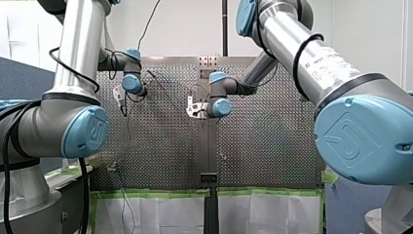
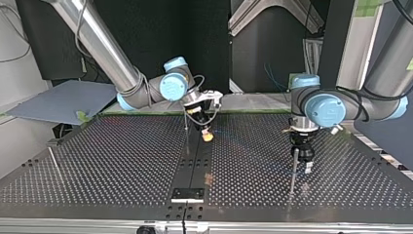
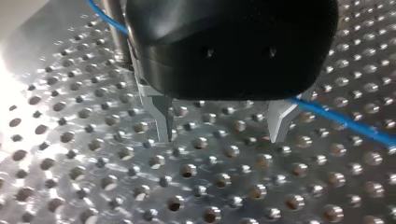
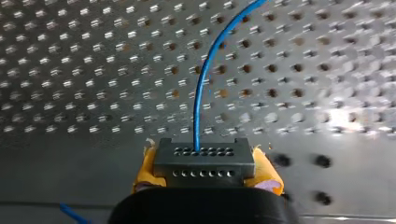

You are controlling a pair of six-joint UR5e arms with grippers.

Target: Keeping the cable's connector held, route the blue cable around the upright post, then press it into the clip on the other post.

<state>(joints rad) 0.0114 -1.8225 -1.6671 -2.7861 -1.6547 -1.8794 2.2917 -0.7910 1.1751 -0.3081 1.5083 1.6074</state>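
Blue cable (image 4: 201, 93) rises from connector (image 4: 204, 161), which is clamped between right gripper's (image 4: 205, 175) yellow pads, left of centre in top view. Further right, left gripper (image 3: 224, 128): metal fingers apart, nothing between, low over perforated table (image 3: 93, 177); cable runs behind it, upright post (image 2: 294, 168) just beside.

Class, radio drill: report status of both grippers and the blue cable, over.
Right gripper shut on connector. Left gripper open, empty, above perforated table. Blue cable arcs from connector, runs beside left gripper, past post. No obstruction seen.
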